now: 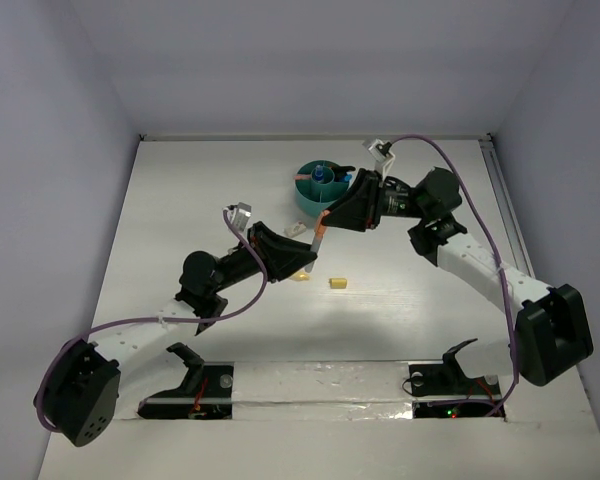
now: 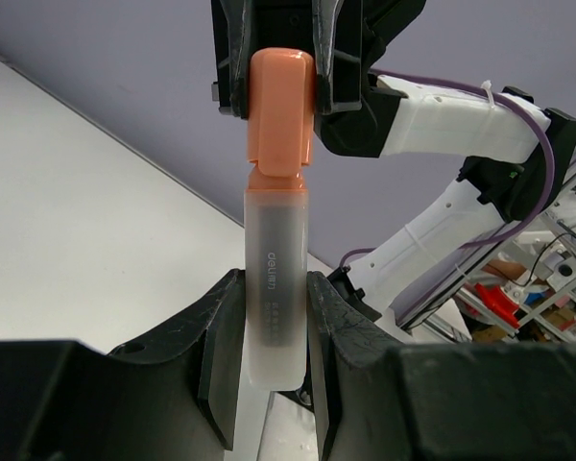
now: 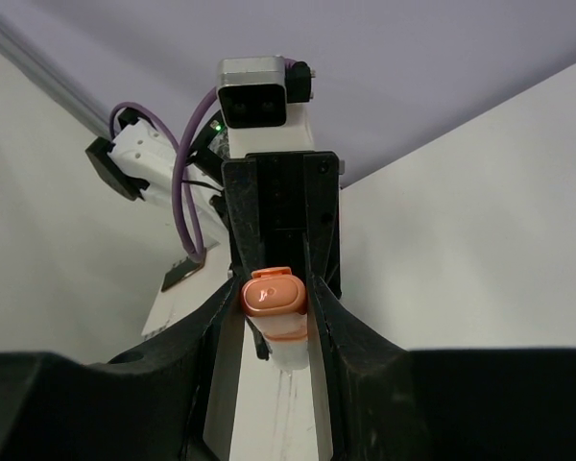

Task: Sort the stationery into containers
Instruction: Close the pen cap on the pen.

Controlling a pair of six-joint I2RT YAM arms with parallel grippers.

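Note:
A marker with a frosted grey body [image 2: 274,279] and an orange cap [image 2: 280,110] is held off the table between both arms. My left gripper [image 2: 272,331] is shut on the body. My right gripper [image 3: 274,312] is shut on the cap [image 3: 274,294], facing the left gripper [image 3: 280,216]. From above, the marker [image 1: 318,238] hangs just below the round teal container [image 1: 307,197], which holds several pens, one of them blue [image 1: 321,176]. A small yellow bit [image 1: 337,283] lies on the table; another [image 1: 300,276] peeks out under the left arm.
White table with side walls all round. Two black arm bases [image 1: 195,375] [image 1: 450,372] stand at the near edge. Purple cables loop over both arms.

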